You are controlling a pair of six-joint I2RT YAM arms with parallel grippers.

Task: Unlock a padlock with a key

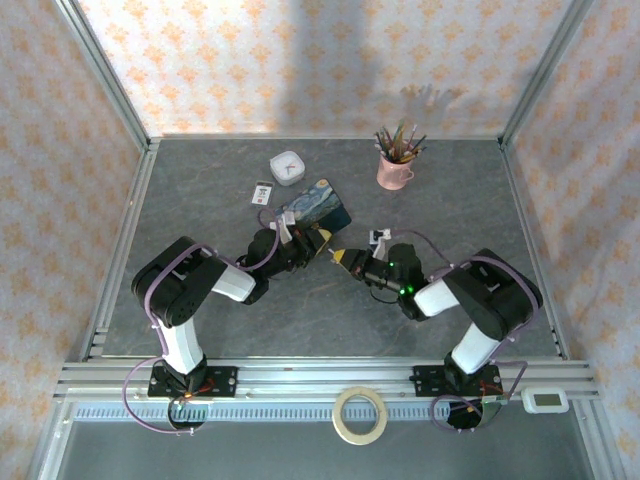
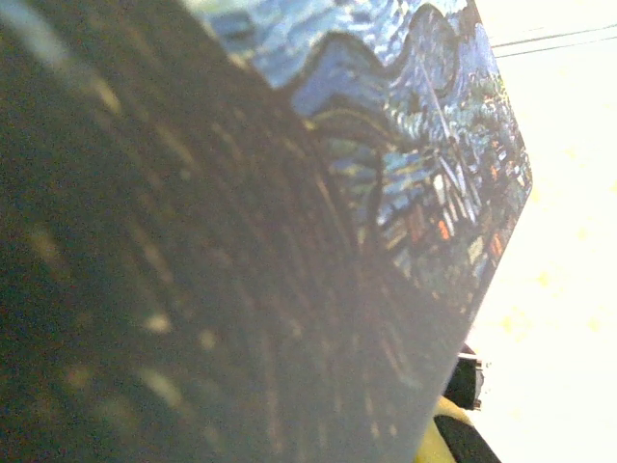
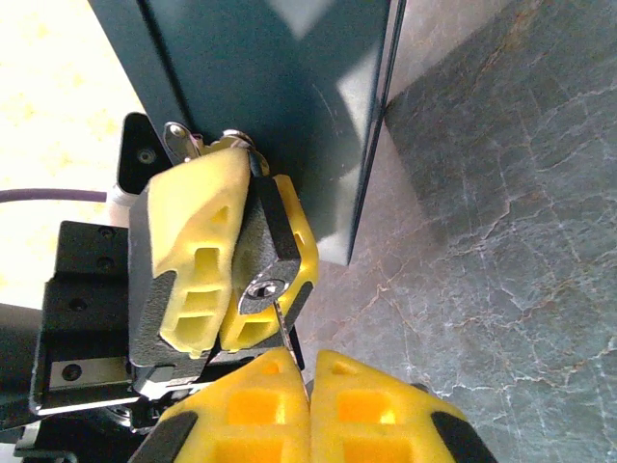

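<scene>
The padlock is off the bench, clamped between the two yellow fingers of the left tool. In the right wrist view its dark grey body stands on end with the keyhole face turned toward the camera. A bit of bright metal shows above the fingers; I cannot tell whether it is the shackle.

The right tool has its yellow fingers pressed together on the key. Only a thin silvery sliver of the key shows, running up from the fingertips to the keyhole. Its tip touches the keyhole or sits in it; how deep it goes cannot be told.

Just behind the left tool stands the painted box, its dark side close to the padlock. From the left wrist camera the same box is very near, with blue swirls on its upper face.

From above, the two tools meet near the middle of the bench, the left tool just in front of the box and the right tool pointing at it from the right. A small card lies beside the box on its left. A pink cup of pencils stands well apart toward the back. A roll of tape lies at the near edge, between the arm bases.
</scene>
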